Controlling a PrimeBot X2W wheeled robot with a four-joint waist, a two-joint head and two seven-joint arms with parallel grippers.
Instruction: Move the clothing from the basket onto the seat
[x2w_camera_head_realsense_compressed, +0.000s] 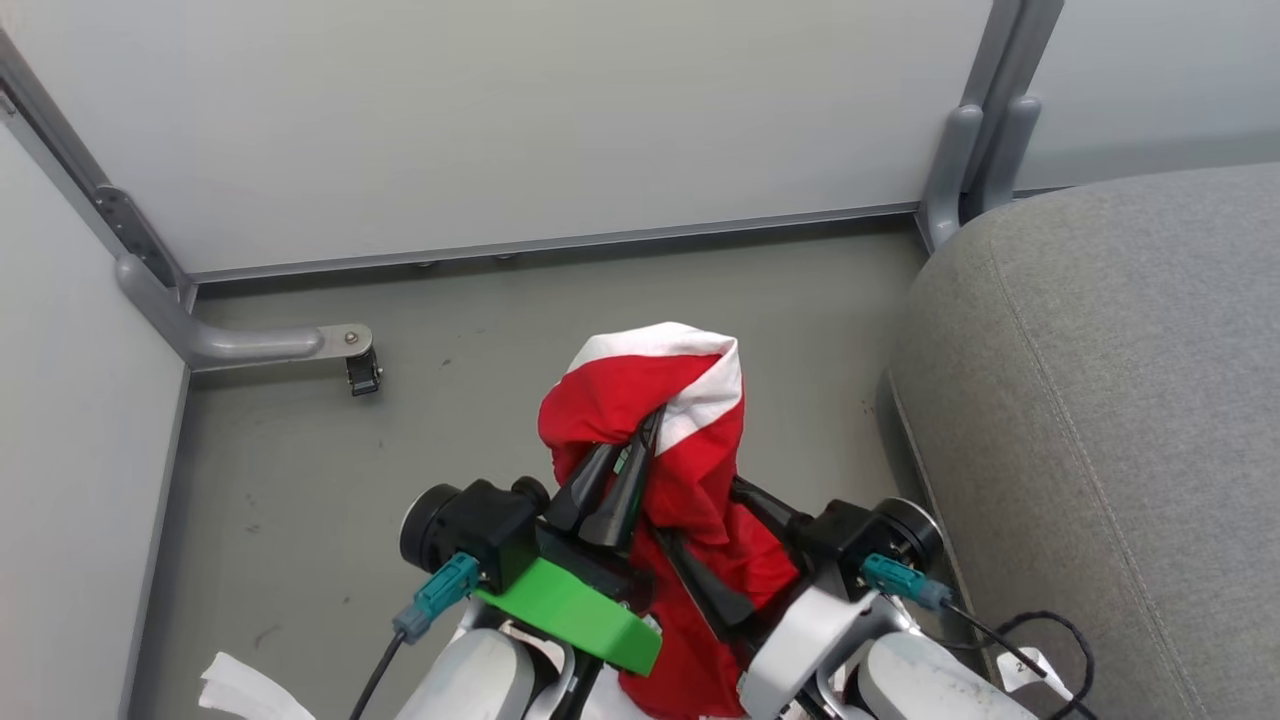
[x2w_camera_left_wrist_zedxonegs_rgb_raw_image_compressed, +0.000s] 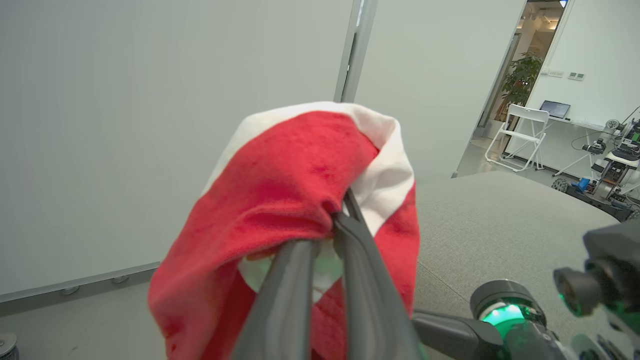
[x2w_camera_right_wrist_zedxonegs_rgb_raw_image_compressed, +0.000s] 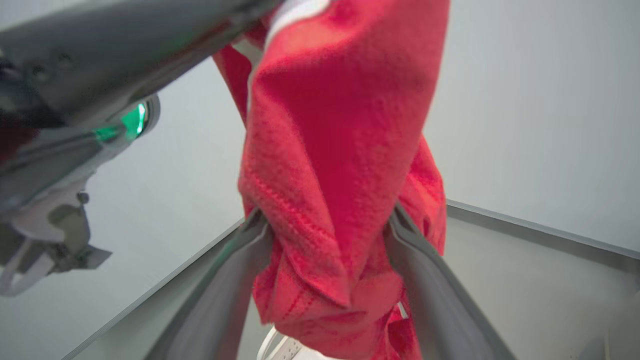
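Above the floor (x2w_camera_head_realsense_compressed: 400, 450) beside the seat (x2w_camera_head_realsense_compressed: 1100, 400), the left gripper (x2w_camera_head_realsense_compressed: 648, 432) is pinched tight on the clothing (x2w_camera_head_realsense_compressed: 640, 385) at its top fold, and the right gripper (x2w_camera_right_wrist_zedxonegs_rgb_raw_image_compressed: 327, 220) is open around its lower bunch.

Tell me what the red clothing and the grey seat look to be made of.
The clothing looks like soft, matte fleece or terry-like knit: fuzzy nap, stitch lines, limp folds. The seat looks like grey woven upholstery fabric, matte, with fine heathered grain and a stitched seam.
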